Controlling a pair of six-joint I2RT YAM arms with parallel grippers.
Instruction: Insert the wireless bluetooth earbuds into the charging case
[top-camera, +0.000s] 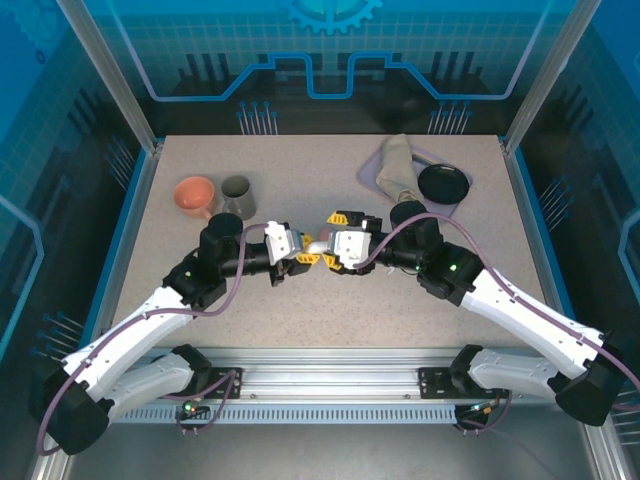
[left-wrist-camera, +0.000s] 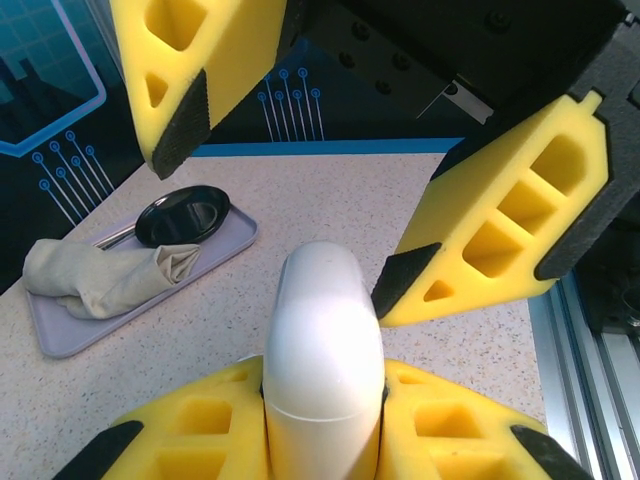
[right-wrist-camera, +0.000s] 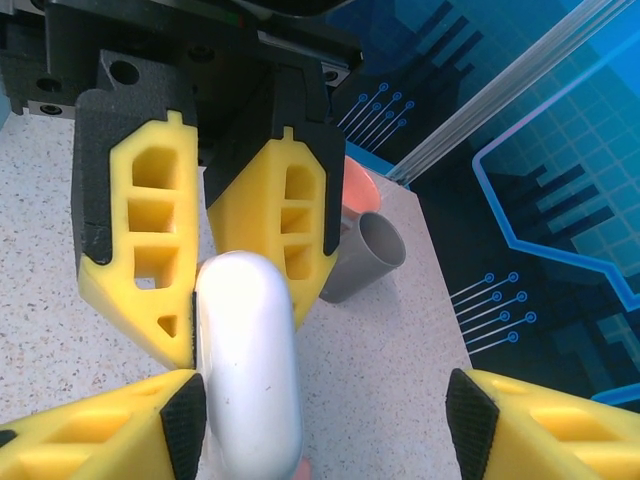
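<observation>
You have bright, even light from overhead: in the top view the table (top-camera: 330, 300) is evenly lit, with only soft shadows hugging the arms. The aluminium posts (top-camera: 112, 80) lean outward toward 11 and 1 o'clock. In the left wrist view the white charging case (left-wrist-camera: 322, 370) shows a soft sheen, and the black dish (left-wrist-camera: 183, 215) at 10 o'clock mirrors pale glare. The close yellow fingers (right-wrist-camera: 120, 310) look slightly soft.

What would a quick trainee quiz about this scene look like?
1. True or false: the left gripper is shut on the white case.
2. The right gripper is: A) open around the case, B) shut on a cup, C) shut on a bowl.
3. What lies on the tray beside the black dish?
Key: 1 true; 2 A; 3 a crumpled cloth.
</observation>
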